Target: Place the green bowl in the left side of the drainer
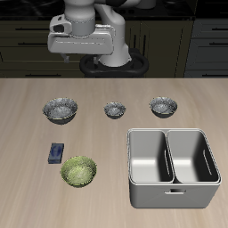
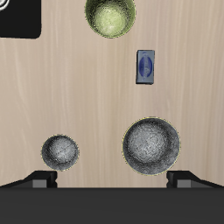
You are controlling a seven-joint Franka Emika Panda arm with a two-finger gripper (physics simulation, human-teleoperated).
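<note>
In the exterior view the green bowl [image 1: 78, 171] sits lower left, beside a small blue box [image 1: 56, 152] whose label is unreadable. The drainer [image 1: 174, 194] fills the lower right, both compartments bare. Three grey bowls [image 1: 114, 109] line the middle. The gripper [image 1: 105, 64] hangs at top; its fingertips are visible.

In the wrist view the fingertips [image 2: 41, 178] stand wide apart, holding nothing; the green bowl [image 2: 110, 17] is cut off by the frame edge.
</note>
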